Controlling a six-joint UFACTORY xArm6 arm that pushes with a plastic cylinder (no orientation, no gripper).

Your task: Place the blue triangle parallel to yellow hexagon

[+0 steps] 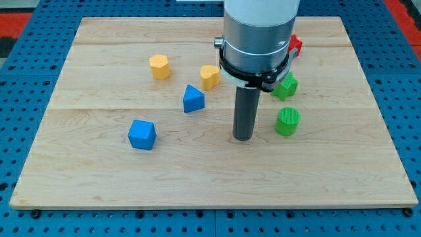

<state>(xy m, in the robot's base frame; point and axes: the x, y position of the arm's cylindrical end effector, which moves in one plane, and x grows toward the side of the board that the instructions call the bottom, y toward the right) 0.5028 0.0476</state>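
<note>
The blue triangle [193, 99] lies near the middle of the wooden board [99, 178]. The yellow hexagon [159, 66] sits above it and to the view's left. My tip [243, 137] rests on the board to the right of the blue triangle and a little below it, apart from it by about a block's width. The tip touches no block.
A yellow heart-like block [210, 76] sits just above and right of the blue triangle. A blue cube [142, 134] lies at lower left. A green cylinder [287, 122] and a green star-like block [287, 86] lie right of the tip. A red block [295, 45] is partly hidden behind the arm.
</note>
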